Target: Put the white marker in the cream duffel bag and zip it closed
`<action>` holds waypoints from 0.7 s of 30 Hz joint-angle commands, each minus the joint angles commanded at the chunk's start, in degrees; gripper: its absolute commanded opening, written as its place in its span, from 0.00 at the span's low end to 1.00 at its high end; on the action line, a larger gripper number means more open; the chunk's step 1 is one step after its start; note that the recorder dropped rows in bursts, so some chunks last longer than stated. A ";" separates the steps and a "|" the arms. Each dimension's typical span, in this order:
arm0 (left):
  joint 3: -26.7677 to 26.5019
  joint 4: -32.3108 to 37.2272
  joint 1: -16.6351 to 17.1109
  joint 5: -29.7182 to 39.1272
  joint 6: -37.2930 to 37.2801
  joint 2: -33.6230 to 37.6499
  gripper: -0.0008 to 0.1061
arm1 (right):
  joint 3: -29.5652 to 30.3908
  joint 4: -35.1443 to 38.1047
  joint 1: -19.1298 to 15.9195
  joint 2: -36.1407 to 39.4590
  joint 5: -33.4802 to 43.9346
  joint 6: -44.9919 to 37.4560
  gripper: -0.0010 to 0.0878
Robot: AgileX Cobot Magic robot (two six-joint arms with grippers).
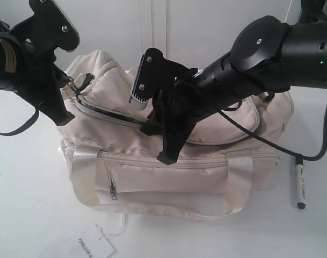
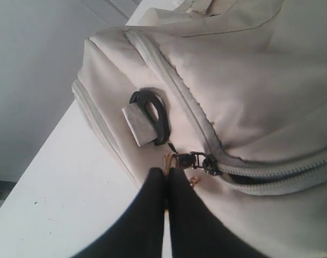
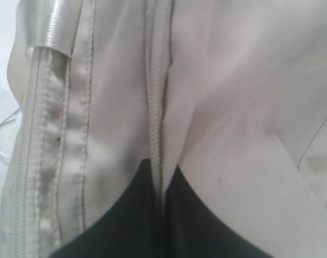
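The cream duffel bag (image 1: 168,177) sits in the middle of the white table. Its curved top zipper (image 1: 107,114) gapes at the left, showing black lining. My left gripper (image 1: 66,114) is at the bag's left end, shut on the gold chain pull (image 2: 168,159) beside the zip slider (image 2: 203,161). My right gripper (image 1: 166,156) reaches across the bag's top and is shut on the fabric at the zipper edge (image 3: 157,134) above the front. The white marker (image 1: 300,185), black-capped, lies on the table to the right of the bag, outside it.
A white paper tag (image 1: 96,247) on a string lies on the table in front of the bag. A black cable (image 1: 313,156) from the right arm hangs just above the marker. A black ring on a fabric tab (image 2: 150,115) sits at the bag's left end.
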 joint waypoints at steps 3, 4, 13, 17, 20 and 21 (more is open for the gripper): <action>0.00 0.33 0.00 0.00 0.00 1.60 0.01 | 0.00 0.00 0.00 0.00 0.84 0.00 0.01; 0.00 0.74 0.00 -0.43 0.00 2.24 0.01 | 0.00 0.00 0.00 0.00 1.11 0.00 0.01; 0.00 4.53 0.00 -0.72 -0.25 4.07 0.01 | 0.00 0.00 0.00 0.00 1.24 0.00 0.01; 0.00 6.06 0.00 -1.20 -1.17 4.57 0.01 | 0.00 0.00 0.00 0.00 1.35 0.00 0.01; 0.00 6.11 0.00 -2.03 -1.58 5.46 0.01 | 0.00 0.00 0.00 0.00 1.35 0.00 0.01; 0.00 6.20 0.00 -2.28 -3.11 5.85 0.01 | 0.00 0.00 0.00 0.00 1.35 0.00 0.01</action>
